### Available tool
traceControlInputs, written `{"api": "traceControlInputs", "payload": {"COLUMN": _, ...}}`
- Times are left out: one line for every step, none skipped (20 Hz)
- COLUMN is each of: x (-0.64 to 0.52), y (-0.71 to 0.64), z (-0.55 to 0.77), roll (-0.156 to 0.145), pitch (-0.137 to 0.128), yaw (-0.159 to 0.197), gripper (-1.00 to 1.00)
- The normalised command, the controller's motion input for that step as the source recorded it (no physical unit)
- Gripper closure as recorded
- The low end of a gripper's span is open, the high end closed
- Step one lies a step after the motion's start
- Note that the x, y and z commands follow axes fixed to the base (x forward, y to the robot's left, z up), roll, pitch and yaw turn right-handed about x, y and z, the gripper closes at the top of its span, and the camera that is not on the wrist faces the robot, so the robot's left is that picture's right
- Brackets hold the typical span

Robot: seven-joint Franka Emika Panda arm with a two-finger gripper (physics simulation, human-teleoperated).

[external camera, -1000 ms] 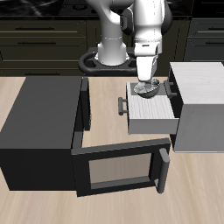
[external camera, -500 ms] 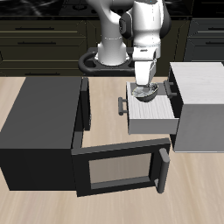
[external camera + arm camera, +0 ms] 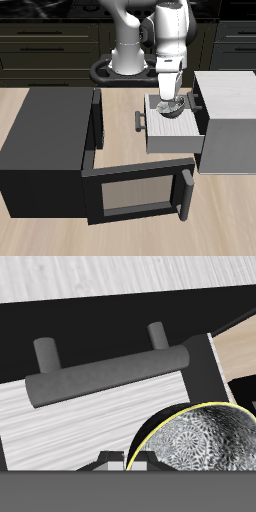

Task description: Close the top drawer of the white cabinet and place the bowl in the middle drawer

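Note:
The white cabinet (image 3: 232, 112) stands beside the black box. Its middle drawer (image 3: 172, 134) is pulled out, with the dark grey bar handle (image 3: 141, 121) toward the black box. In the wrist view I see its striped floor (image 3: 80, 421) and the top drawer's handle (image 3: 105, 371). The top drawer (image 3: 200, 93) looks pushed in. The shiny bowl (image 3: 169, 106) is low inside the middle drawer; its rim and speckled inside show in the wrist view (image 3: 200, 446). My gripper (image 3: 168, 97) points straight down over the drawer and appears shut on the bowl's rim.
A big black box (image 3: 45, 135) stands beside the cabinet, its windowed door (image 3: 135, 195) swung open toward the table's front edge, just below the pulled-out drawer. The dark round plate-like shape at the back is the robot's base.
The gripper and the bowl have shifted slightly toward the cabinet body and a little lower into the drawer. The drawers and the black box have not moved.

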Motion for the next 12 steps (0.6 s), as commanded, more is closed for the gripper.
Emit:
{"api": "traceControlInputs", "payload": {"x": -0.13, "y": 0.15, "z": -0.16, "roll": 0.01, "pitch": 0.01, "yaw": -0.011, "gripper": 1.0}}
{"api": "traceControlInputs", "payload": {"x": -0.07, "y": 0.13, "z": -0.25, "roll": 0.059, "pitch": 0.017, "yaw": 0.001, "gripper": 1.0}}
{"api": "traceControlInputs", "payload": {"x": -0.16, "y": 0.1, "z": -0.27, "roll": 0.012, "pitch": 0.052, "yaw": -0.003, "gripper": 1.0}}
{"api": "traceControlInputs", "payload": {"x": -0.04, "y": 0.02, "z": -0.21, "roll": 0.003, "pitch": 0.021, "yaw": -0.002, "gripper": 1.0}}
{"api": "traceControlInputs", "payload": {"x": -0.2, "y": 0.07, "z": -0.15, "roll": -0.009, "pitch": -0.021, "yaw": 0.023, "gripper": 1.0}}
{"api": "traceControlInputs", "payload": {"x": -0.1, "y": 0.05, "z": -0.19, "roll": 0.025, "pitch": -0.005, "yaw": -0.001, "gripper": 1.0}}
{"api": "traceControlInputs", "payload": {"x": -0.13, "y": 0.03, "z": -0.09, "roll": 0.06, "pitch": 0.014, "yaw": -0.038, "gripper": 1.0}}
{"api": "traceControlInputs", "payload": {"x": -0.01, "y": 0.01, "z": -0.17, "roll": 0.019, "pitch": 0.033, "yaw": -0.051, "gripper": 1.0}}
{"api": "traceControlInputs", "payload": {"x": -0.14, "y": 0.0, "z": -0.1, "roll": -0.01, "pitch": -0.046, "yaw": 0.027, "gripper": 1.0}}
{"api": "traceControlInputs", "payload": {"x": -0.34, "y": 0.07, "z": -0.15, "roll": 0.008, "pitch": 0.01, "yaw": -0.06, "gripper": 1.0}}
{"api": "traceControlInputs", "payload": {"x": -0.2, "y": 0.06, "z": -0.13, "roll": 0.033, "pitch": -0.057, "yaw": 0.065, "gripper": 1.0}}
{"api": "traceControlInputs", "payload": {"x": -0.15, "y": 0.0, "z": -0.11, "roll": 0.037, "pitch": 0.073, "yaw": -0.093, "gripper": 1.0}}
